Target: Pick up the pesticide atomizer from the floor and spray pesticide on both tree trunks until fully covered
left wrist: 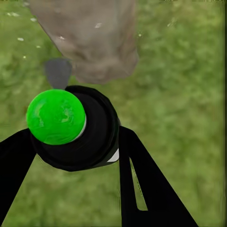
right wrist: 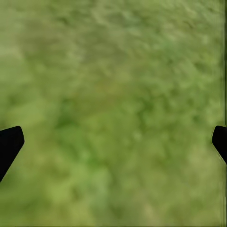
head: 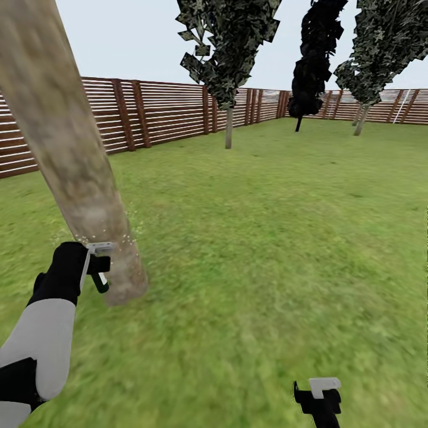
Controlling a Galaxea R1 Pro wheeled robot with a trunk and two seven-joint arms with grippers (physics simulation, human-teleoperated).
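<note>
Pesticide atomizer [left wrist: 71,127], black with a green top, held tight in left gripper [head: 98,270], right beside the foot of the big tree trunk [head: 71,160]. White specks near the bark. Right gripper [right wrist: 113,142] spread wide over grass [head: 267,238].

Blurry green lawn [head: 267,238] runs to a brown slatted fence [head: 166,110] under pale grey sky [head: 131,35].
</note>
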